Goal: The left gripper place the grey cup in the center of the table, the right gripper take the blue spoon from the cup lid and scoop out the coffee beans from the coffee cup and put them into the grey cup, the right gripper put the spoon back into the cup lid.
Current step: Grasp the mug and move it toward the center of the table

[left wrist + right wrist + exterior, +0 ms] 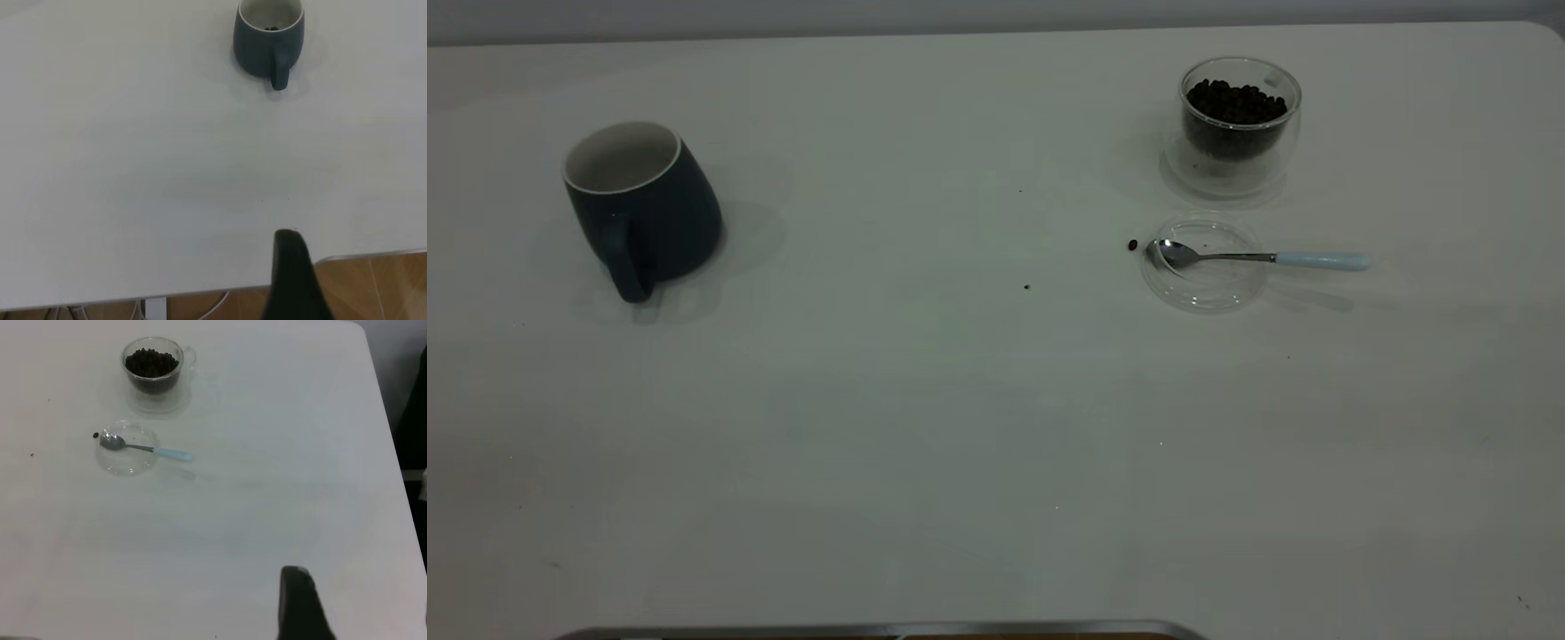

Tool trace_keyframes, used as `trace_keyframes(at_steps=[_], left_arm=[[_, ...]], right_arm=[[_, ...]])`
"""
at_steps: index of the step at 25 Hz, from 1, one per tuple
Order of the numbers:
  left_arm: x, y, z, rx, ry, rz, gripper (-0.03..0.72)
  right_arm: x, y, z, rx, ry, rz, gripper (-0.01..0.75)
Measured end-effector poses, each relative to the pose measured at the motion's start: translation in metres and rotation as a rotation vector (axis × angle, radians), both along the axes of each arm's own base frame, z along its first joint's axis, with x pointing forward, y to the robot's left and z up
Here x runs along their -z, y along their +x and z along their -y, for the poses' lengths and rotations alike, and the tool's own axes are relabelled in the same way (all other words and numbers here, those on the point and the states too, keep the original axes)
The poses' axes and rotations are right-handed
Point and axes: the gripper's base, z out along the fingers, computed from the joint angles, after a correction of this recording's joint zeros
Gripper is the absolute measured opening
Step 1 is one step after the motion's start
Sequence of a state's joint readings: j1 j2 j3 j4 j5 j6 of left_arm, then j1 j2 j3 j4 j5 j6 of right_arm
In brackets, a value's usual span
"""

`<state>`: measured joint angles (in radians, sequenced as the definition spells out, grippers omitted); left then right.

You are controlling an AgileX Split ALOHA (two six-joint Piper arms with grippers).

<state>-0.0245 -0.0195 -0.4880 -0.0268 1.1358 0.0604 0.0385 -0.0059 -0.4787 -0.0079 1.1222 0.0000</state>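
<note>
The grey cup (645, 209) stands upright at the table's left, handle toward the front; it also shows in the left wrist view (268, 39), with a small dark spot inside. The glass coffee cup (1239, 120) full of coffee beans stands at the back right (153, 370). In front of it lies the clear cup lid (1205, 264), and the blue-handled spoon (1263, 258) rests across it, bowl in the lid, handle pointing right (147, 448). The left gripper (288, 267) is near the table's front edge, far from the grey cup. The right gripper (297, 600) is far from the spoon. Neither arm shows in the exterior view.
One loose coffee bean (1132, 244) lies just left of the lid, and a dark speck (1026, 287) lies nearer the middle. The table's edge (373, 255) and wooden floor show by the left gripper. The table's right edge (393, 473) runs beside the right gripper.
</note>
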Motion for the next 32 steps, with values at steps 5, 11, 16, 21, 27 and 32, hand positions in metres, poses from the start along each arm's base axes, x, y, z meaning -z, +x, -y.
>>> trace_keyframes(at_steps=[5,11,16,21,27,32], left_arm=[[-0.003,0.0,0.0,0.005,-0.002,0.008,0.567],[-0.036,0.028,0.001,0.015,-0.002,-0.016,0.567],[-0.058,0.089,0.003,0.032,0.025,-0.139,0.567],[-0.059,0.169,0.004,0.093,0.122,-0.258,0.567],[-0.022,0.266,0.007,0.247,0.241,-0.442,0.567],[0.021,0.346,0.008,0.363,0.339,-0.562,0.567]], right_arm=[[0.0,0.0,0.0,0.0,0.0,0.0,0.423],[0.0,0.0,0.0,0.0,0.0,0.0,0.377],[0.0,0.0,0.0,0.0,0.0,0.0,0.343],[0.0,0.0,0.0,0.0,0.0,0.0,0.31],[0.0,0.0,0.0,0.0,0.0,0.0,0.268],[0.0,0.0,0.0,0.0,0.0,0.0,0.24]])
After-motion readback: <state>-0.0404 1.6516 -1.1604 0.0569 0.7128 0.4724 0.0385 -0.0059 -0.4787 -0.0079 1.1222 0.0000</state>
